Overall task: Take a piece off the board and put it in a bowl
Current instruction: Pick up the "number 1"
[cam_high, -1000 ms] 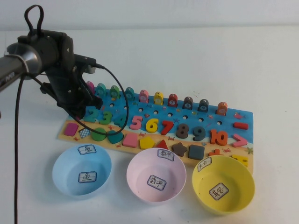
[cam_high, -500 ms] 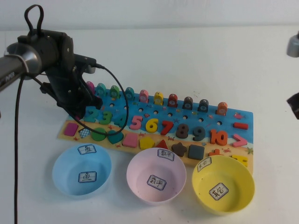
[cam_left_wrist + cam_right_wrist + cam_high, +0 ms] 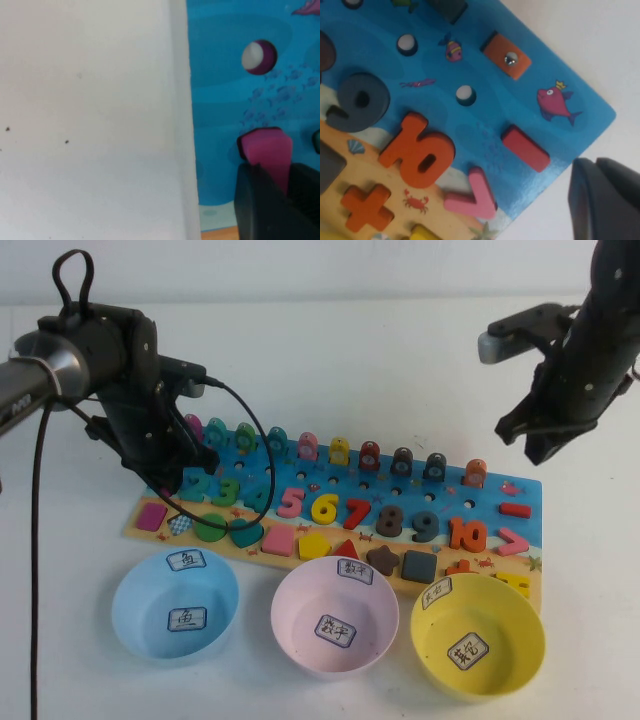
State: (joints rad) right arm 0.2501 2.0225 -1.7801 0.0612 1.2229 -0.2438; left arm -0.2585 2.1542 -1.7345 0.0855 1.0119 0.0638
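- The left gripper (image 3: 170, 478) was lowered over the left end of the board (image 3: 420, 498), and its dark fingers (image 3: 260, 200) were closed narrowly on the pink piece (image 3: 267, 150).
- In the left wrist view, the piece stood between the two fingers just beside the board's edge, above the blue surface; we could not tell whether it had lifted clear of its recess.
- The right gripper (image 3: 535, 440) hung above the table behind the right end of the board, apart from it. It was fully closed and empty.
- The right wrist view looked down on that end of the board, showing an orange "10" (image 3: 417, 150), a red bar (image 3: 525, 147) and a pink angle sign (image 3: 472, 197).
- The pink bowl (image 3: 335, 615) stood in front of the board between a blue bowl (image 3: 175, 605) and a yellow bowl (image 3: 480, 635); we saw only labels inside it.
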